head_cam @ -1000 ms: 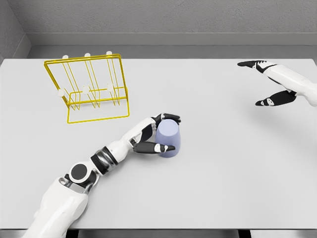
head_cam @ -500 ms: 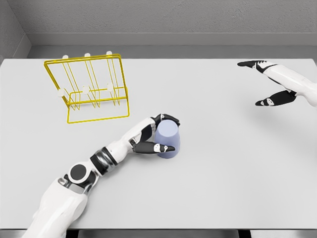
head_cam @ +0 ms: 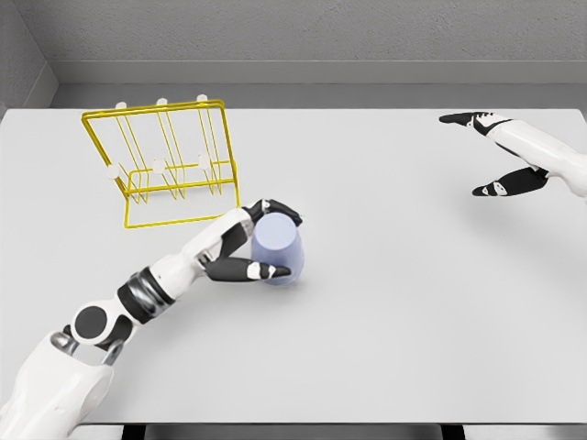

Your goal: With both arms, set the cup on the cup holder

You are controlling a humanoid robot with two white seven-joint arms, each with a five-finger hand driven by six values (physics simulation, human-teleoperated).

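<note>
Left hand [head_cam: 246, 249] clamped around the blue cup [head_cam: 276, 253], thumb and fingers wrapping its sides, lifted above the counter [head_cam: 394, 275] just beside the yellow rack's [head_cam: 161, 163] front right corner. Right hand [head_cam: 500, 154] near far right edge, fingers spread, holding nothing.

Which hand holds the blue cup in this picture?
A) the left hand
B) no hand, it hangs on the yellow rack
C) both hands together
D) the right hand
A: the left hand wraps its fingers around the cup raised above the table, while the right hand is far off at the right edge.
</note>
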